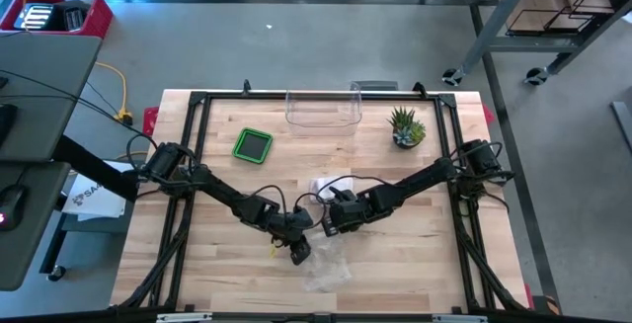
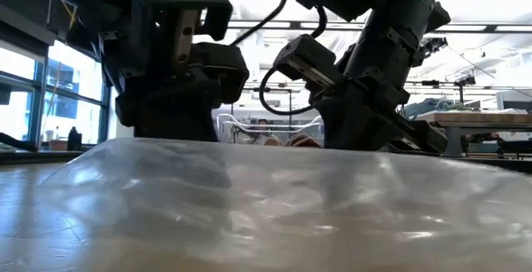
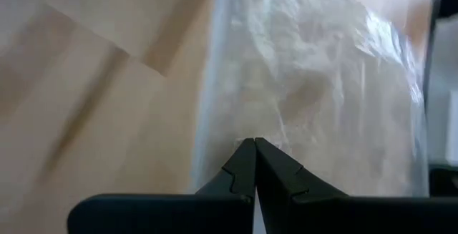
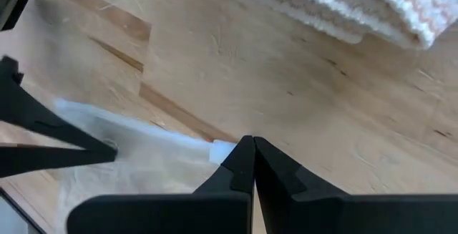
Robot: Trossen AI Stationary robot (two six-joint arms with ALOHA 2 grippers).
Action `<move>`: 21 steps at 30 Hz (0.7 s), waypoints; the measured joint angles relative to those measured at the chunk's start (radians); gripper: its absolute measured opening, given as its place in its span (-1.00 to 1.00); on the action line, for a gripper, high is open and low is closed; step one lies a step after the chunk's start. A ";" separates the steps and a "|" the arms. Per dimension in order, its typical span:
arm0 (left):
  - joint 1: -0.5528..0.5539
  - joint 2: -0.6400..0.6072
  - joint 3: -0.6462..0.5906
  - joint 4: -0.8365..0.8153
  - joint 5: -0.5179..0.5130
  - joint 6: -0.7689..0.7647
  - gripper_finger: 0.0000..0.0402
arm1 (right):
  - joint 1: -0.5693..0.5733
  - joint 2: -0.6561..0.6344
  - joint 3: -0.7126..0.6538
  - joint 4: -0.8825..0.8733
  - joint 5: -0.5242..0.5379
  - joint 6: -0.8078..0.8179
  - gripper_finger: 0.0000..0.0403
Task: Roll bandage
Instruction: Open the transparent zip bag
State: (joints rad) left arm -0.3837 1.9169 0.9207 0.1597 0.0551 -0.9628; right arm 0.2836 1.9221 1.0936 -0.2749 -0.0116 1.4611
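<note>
A clear plastic bag (image 1: 326, 267) lies on the wooden table's near middle. In the low view the bag (image 2: 266, 197) fills the foreground. A white knitted bandage (image 1: 331, 184) lies loose on the table just beyond the grippers, and it also shows as a bandage (image 4: 358, 5) in the right wrist view. My left gripper (image 1: 299, 251) and my right gripper (image 1: 332, 226) meet at the bag's far edge, both shut on it. What the bag holds cannot be told. My left gripper pinches the bag's far edge (image 3: 243, 130) between its two shut fingers, slanting down from the table's left. The bag spreads out beyond the fingertips and lies on the table. My right gripper pinches a white corner of the same edge (image 4: 220, 150) between its shut fingers, slanting down from the table's right. The film runs from there across to the left gripper's fingers (image 4: 64, 144).
A green-rimmed square tray (image 1: 254, 145), a clear plastic box (image 1: 321, 108) and a small potted plant (image 1: 406, 128) stand along the far side. A black frame (image 1: 197, 101) borders the table. Bare wood lies near the front edge at left and right.
</note>
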 joint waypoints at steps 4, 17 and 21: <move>-0.001 -0.011 -0.002 -0.012 0.108 0.022 -1.00 | 0.002 0.000 0.000 -0.021 0.001 0.003 -1.00; 0.032 -0.046 -0.002 -0.020 -0.062 0.032 -0.93 | 0.005 -0.047 -0.005 -0.016 0.012 -0.004 -1.00; 0.032 -0.050 -0.002 0.025 -0.012 0.071 -0.98 | 0.026 -0.064 -0.003 0.065 -0.023 -0.007 -1.00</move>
State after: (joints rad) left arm -0.3519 1.8668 0.9190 0.1846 0.0431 -0.8923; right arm 0.3101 1.8579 1.0908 -0.2103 -0.0349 1.4544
